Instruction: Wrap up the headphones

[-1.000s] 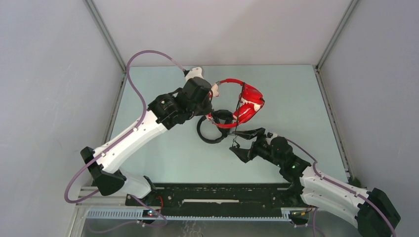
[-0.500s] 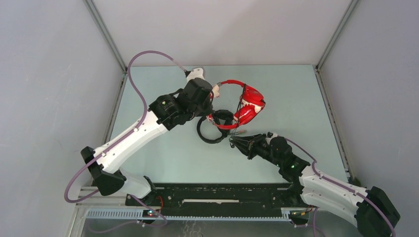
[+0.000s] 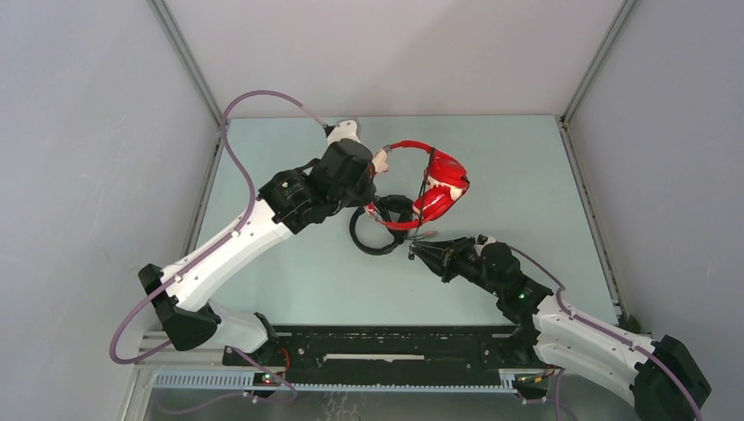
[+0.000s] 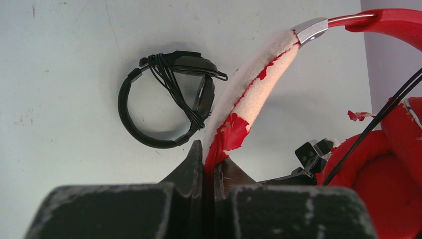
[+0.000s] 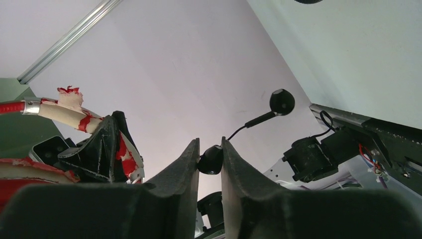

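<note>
The red headphones [image 3: 443, 189] hang above the table, held up by my left gripper [image 3: 379, 162]. That gripper [image 4: 209, 154] is shut on the worn, padded part of the red headband [image 4: 259, 84]. A red earcup [image 4: 383, 169] and the thin dark cable [image 4: 378, 122] show at the right of the left wrist view. My right gripper [image 3: 412, 250] sits just below the earcups. It [image 5: 210, 147] is shut on a small black bulb [image 5: 211, 160] on the cable [image 5: 249, 123].
Black headphones [image 3: 355, 235] with their cable wrapped lie flat on the table under the red pair, also in the left wrist view [image 4: 149, 139]. Grey enclosure walls [image 3: 105, 175] close in the left, right and far sides.
My right gripper was open a second ago; it has shut on the cable's black bulb. The left arm and headphones have barely moved.
</note>
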Motion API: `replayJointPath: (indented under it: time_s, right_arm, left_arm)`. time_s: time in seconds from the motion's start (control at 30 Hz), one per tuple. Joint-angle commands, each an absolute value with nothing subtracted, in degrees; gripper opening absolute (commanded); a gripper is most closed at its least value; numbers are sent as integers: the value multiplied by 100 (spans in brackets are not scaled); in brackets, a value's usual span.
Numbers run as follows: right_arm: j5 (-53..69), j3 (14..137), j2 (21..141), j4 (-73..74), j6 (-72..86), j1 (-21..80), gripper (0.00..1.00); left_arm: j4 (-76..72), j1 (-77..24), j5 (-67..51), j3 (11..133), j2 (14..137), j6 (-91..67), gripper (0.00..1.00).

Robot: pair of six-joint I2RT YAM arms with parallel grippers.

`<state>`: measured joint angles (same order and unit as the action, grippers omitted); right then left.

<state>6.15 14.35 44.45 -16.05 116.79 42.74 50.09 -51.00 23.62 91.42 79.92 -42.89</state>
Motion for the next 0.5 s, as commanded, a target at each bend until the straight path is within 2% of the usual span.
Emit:
replayJointPath:
  time_s: [0.0,0.07,0.23,0.47]
  right_arm:
    - [575,1618,4423,-1681,12818,4234,36]
    - [612,1705,4446,-1595,12819,4252,46]
    - [677,1834,4533,-1548,12936,4299,54]
    - [770,1901,4856,-1848,13163,4510,56]
  left_arm:
    - [4405,-5134,2309,9054,7721,-4342,0]
    - [4387,-5139,2311,9053,7755,-4342,0]
    - [4368,-5176,2369,9054,7820,-4301,0]
    - [4183,-5219,2679,9014,7866,-4191,0]
